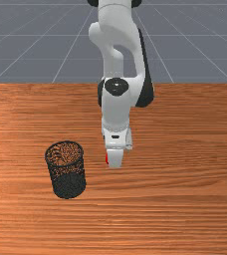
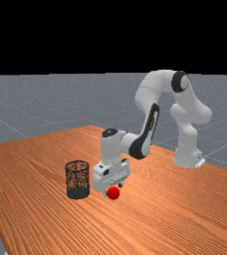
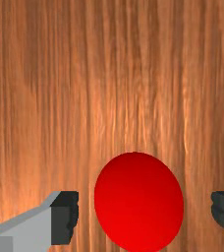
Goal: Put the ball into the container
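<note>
Item one, your gripper (image 2: 113,189): open, its dark-tipped fingers (image 3: 65,217) set wide apart, gripping nothing. Item two, your ball (image 3: 138,203): red, between those fingers, a strip of wood visible on either side of it; it seems to rest on the table (image 2: 135,224). Item three, your hand housing (image 1: 115,143): white, bearing a small dark mark too small to read. Item four, your container (image 1: 68,186): black mesh, round, upright on the table, apart from the gripper, toward the front view's left. Item five, your arm (image 2: 148,94): white with black joints.
</note>
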